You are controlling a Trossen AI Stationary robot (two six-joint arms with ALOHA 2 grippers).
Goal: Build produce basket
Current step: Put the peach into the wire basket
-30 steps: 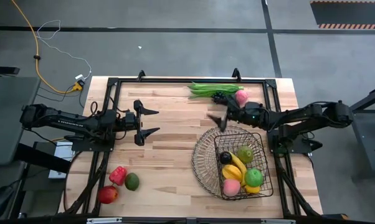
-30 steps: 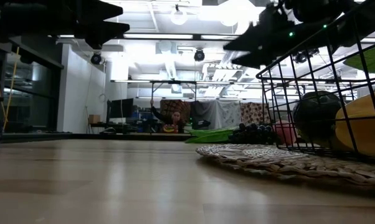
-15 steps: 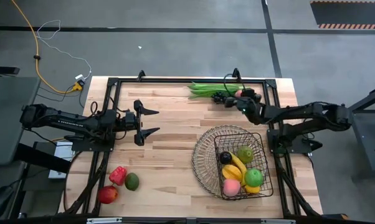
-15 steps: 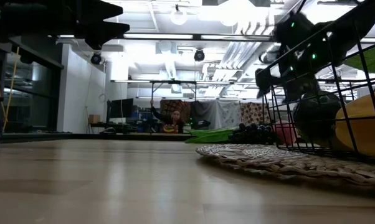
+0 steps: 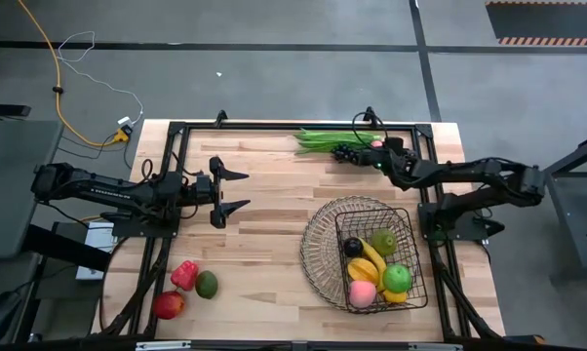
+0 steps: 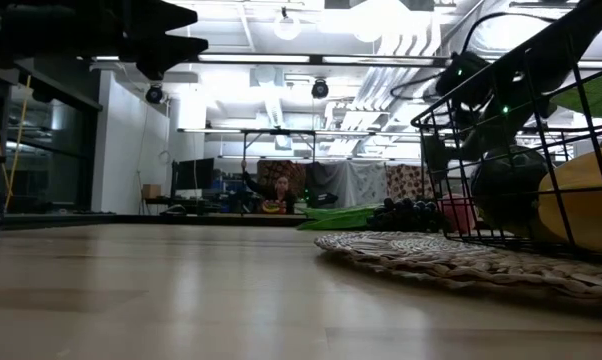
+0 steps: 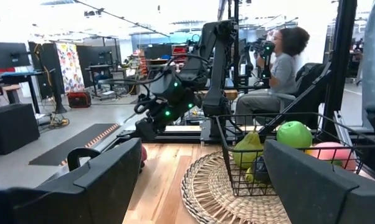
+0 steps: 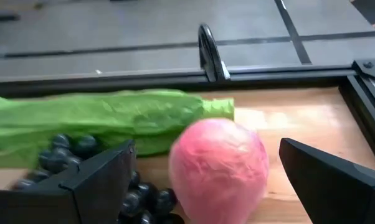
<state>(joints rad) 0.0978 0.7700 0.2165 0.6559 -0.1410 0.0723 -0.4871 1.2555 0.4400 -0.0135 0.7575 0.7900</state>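
The wire basket (image 5: 318, 244) stands at the right of the table and holds bananas, a green apple, a peach and other produce. A pink peach (image 8: 218, 171) lies at the far right beside dark grapes (image 8: 81, 148) and green beans (image 5: 328, 138). My right gripper (image 5: 379, 149) is open and slants down over the peach, with one finger (image 8: 94, 180) on each side and a gap between them and the fruit. My left gripper (image 5: 237, 190) hangs open above the table's left half. A red pepper (image 5: 184, 274), an avocado (image 5: 207, 285) and a red apple (image 5: 169, 305) lie near the front left.
A black frame rail (image 8: 175, 78) with an upright hook (image 8: 209, 53) runs along the far edge just behind the peach. Bare wood lies between the left gripper and the basket. A person (image 7: 281, 68) sits in the room beyond the table.
My right gripper has swung from above the basket's far rim toward the table's far right corner. It sank, tipped downward and rolled until its open fingers stood on either side of the peach. Nothing on the table has moved.
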